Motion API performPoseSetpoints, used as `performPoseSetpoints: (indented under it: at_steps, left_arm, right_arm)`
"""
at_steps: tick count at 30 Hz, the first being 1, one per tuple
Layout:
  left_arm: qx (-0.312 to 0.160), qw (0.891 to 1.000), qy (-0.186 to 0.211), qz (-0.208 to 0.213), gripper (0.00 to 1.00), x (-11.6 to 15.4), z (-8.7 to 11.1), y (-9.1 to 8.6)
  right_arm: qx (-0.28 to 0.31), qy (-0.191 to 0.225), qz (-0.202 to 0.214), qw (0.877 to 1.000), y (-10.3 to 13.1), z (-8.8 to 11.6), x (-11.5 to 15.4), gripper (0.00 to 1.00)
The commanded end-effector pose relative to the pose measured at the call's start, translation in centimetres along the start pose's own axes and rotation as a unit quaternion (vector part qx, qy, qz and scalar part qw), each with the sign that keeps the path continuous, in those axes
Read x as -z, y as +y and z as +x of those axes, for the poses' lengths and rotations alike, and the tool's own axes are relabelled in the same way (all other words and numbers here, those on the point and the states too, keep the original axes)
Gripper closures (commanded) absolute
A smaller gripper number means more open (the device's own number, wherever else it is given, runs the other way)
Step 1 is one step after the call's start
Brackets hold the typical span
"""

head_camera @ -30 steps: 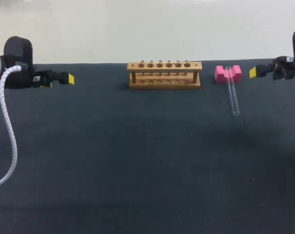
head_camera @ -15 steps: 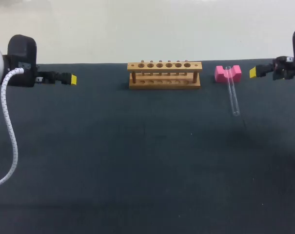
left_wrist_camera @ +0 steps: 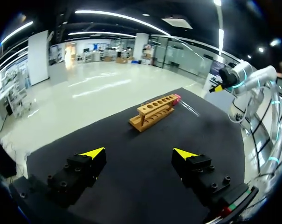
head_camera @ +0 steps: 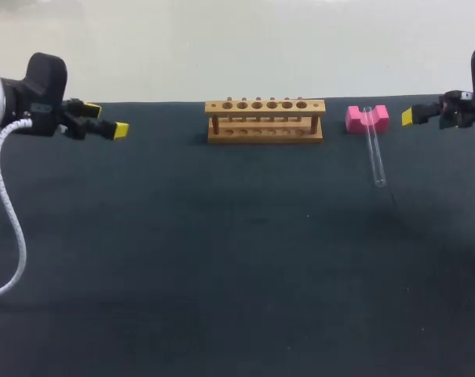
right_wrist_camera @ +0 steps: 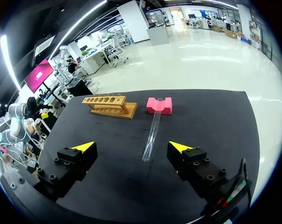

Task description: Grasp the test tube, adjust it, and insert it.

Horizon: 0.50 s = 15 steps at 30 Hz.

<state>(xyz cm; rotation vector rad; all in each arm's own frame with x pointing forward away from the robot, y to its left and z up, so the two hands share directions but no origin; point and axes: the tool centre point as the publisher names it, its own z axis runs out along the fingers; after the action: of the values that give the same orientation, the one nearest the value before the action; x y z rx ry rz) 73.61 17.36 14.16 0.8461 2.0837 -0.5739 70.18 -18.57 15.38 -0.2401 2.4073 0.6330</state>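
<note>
A clear glass test tube (head_camera: 374, 147) lies on the dark table, its far end resting in the notch of a pink block (head_camera: 367, 118). Left of the block stands a wooden rack (head_camera: 264, 120) with a row of holes, all empty. My right gripper (head_camera: 411, 116) hovers open just right of the pink block; in its wrist view the test tube (right_wrist_camera: 153, 131) lies ahead between its spread fingers, with the pink block (right_wrist_camera: 159, 105) and rack (right_wrist_camera: 109, 106) beyond. My left gripper (head_camera: 118, 129) is open at the far left; its wrist view shows the rack (left_wrist_camera: 154, 111) far ahead.
The dark table (head_camera: 237, 259) spreads wide in front of the rack, with its far edge just behind the rack and block. A white cable (head_camera: 8, 220) hangs from my left arm over the table's left side.
My left arm has shifted right and slightly toward the rack, its gripper still open. The right arm, the test tube and the rack have not moved.
</note>
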Motion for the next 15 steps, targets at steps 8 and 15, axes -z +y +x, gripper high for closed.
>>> performPoseSetpoints:
  at_steps: [8, 15]
  left_arm:
    - [-0.078, 0.984, -0.045, 0.153, 0.0, -5.6, 0.5, 3.0]
    - [-0.115, 0.972, -0.067, 0.195, 0.0, -8.2, 0.3, 3.1]
  right_arm:
    - [0.0, 0.001, 0.0, 1.0, 0.0, 0.0, 0.0, 0.0]
    - [0.0, 0.001, 0.0, 1.0, 0.0, 0.0, 0.0, 0.0]
